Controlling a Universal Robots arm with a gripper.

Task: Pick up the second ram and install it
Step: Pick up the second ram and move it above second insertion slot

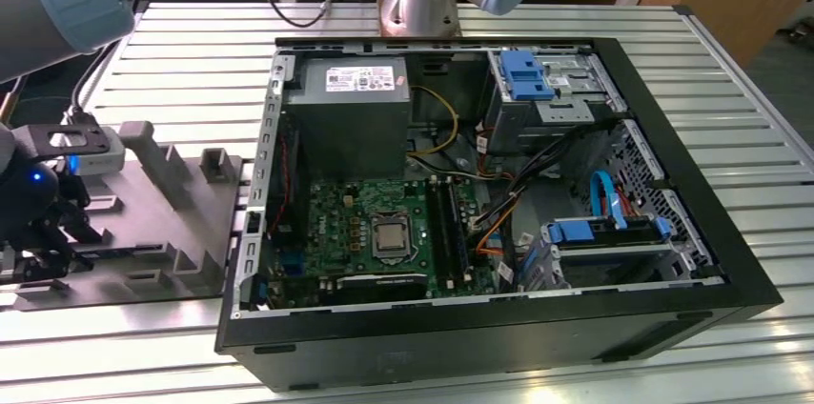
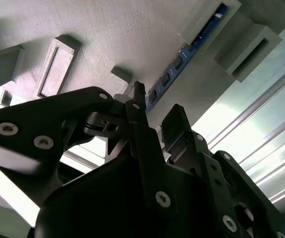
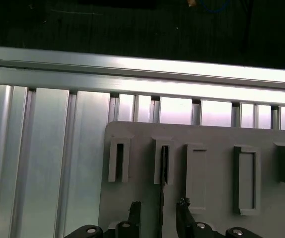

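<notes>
The second ram (image 3: 163, 166), a thin dark strip, stands on edge in a narrow slot of a grey holder tray (image 3: 212, 134). In the second wrist view, bluish chips show along its face. The claw (image 3: 158, 210) is partly open and holds nothing. One black finger (image 3: 134, 210) sits on each side of the strip, with a gap showing between each finger and the ram. More slots lie in a row beside the ram's slot. The tray rests on a ribbed aluminium worktop (image 3: 43, 148). In the exterior view the tray lies at the exterior view's left, just beside an open black computer case (image 1: 509, 328). Inside the case are a green motherboard (image 1: 334, 218), a grey power-supply box (image 1: 346, 104) and a blue drive bracket (image 1: 524, 75).
</notes>
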